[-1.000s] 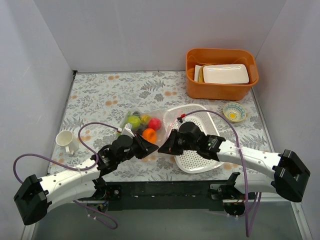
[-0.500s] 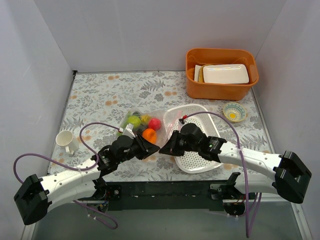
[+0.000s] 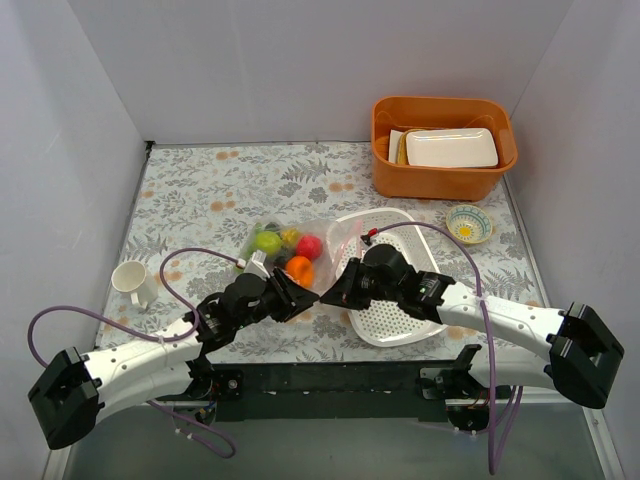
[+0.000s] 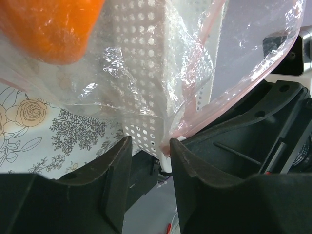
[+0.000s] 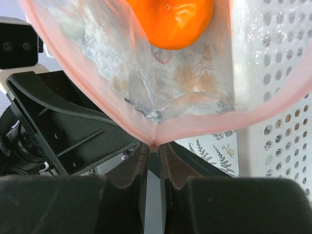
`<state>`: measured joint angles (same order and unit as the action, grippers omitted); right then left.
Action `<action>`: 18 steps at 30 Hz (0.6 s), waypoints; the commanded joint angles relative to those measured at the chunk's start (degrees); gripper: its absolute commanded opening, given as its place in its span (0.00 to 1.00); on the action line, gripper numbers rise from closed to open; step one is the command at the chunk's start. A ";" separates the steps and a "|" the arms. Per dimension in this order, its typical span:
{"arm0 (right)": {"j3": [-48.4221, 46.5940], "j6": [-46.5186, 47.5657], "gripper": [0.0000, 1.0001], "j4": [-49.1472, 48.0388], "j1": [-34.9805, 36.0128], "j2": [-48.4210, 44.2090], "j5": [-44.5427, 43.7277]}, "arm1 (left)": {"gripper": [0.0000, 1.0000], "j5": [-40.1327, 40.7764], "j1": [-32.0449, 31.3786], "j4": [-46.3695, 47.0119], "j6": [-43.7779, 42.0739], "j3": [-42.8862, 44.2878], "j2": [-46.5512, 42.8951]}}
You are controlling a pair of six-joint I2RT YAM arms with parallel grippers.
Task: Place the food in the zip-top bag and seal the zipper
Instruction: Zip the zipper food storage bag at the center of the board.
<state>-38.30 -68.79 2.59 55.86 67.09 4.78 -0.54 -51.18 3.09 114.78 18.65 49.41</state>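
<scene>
Left gripper [image 4: 148,146] stands with jaws apart, zipper [image 4: 195,124] just off one fingertip [image 4: 184,150], near the worktop's [image 3: 200,190] front edge; right gripper [image 5: 153,148], opposite, is clamped on that strip.

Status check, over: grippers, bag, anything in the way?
Left gripper jaws open by the zipper. Right gripper shut on it. Food in zip-top bag, seal unconfirmed. White basket alongside bag.
</scene>
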 commanded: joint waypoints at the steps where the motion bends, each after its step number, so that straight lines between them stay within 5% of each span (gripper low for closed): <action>1: -0.19 -0.02 0.12 -3.82 -0.22 -0.55 0.32 | 0.37 -0.87 -0.41 4.11 17.14 0.59 1.13; 18: -0.45 0.24 0.11 -3.29 -0.22 -1.88 1.38 | 0.34 -0.17 -0.41 7.63 16.00 0.59 4.03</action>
<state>-38.13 -68.66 2.57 55.53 66.72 6.02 -0.08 -51.22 8.75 114.87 18.65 52.47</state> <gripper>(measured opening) 0.185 0.366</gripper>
